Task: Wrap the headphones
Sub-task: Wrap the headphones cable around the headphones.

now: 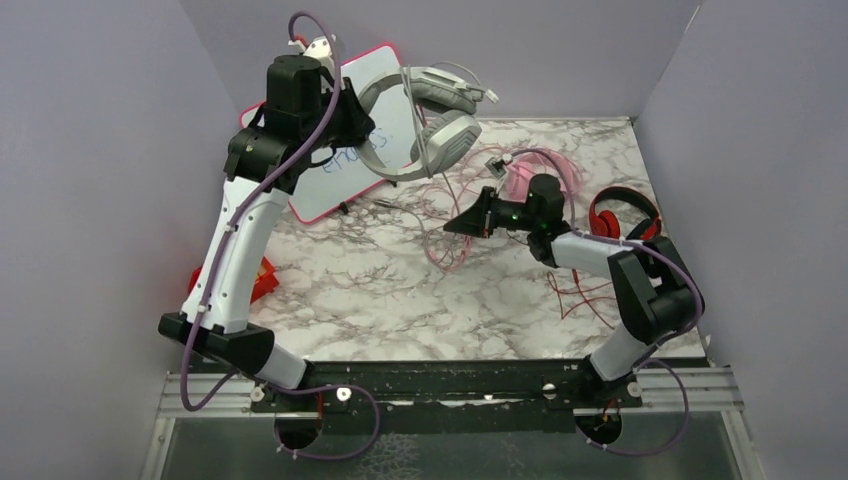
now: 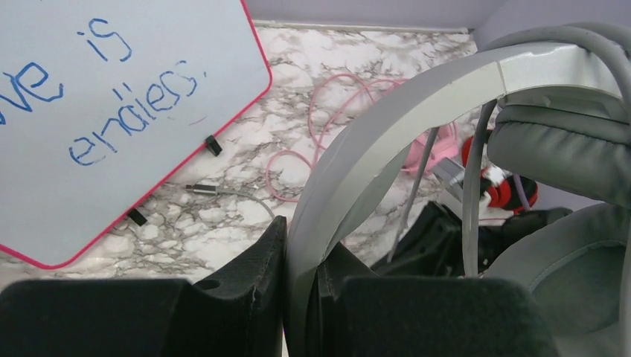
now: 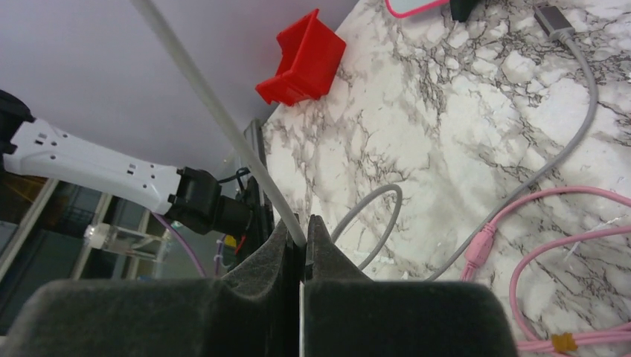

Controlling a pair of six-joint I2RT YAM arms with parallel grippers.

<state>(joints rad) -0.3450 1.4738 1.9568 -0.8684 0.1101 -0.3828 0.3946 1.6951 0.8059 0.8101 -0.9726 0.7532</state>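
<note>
My left gripper [image 1: 362,118] is raised over the table's back left and shut on the headband [image 2: 417,104] of the grey headphones [image 1: 440,125], which hang in the air; the left wrist view shows the band pinched between the jaws [image 2: 301,249]. Near the table's middle, my right gripper [image 1: 455,224] is shut on the thin grey cable [image 3: 216,111], which runs taut up from the jaws [image 3: 303,234]. The pink headphones [image 1: 518,182] lie behind the right wrist, partly hidden, with their pink cable [image 3: 551,223] looped over the marble. The red-and-black headphones [image 1: 620,215] lie at the right.
A whiteboard with a pink rim [image 1: 340,165] and blue writing lies at the back left, under the left arm. A red bin [image 3: 305,59] sits at the left edge of the table. The grey cable's plug [image 3: 554,22] rests on the marble. Purple walls close three sides.
</note>
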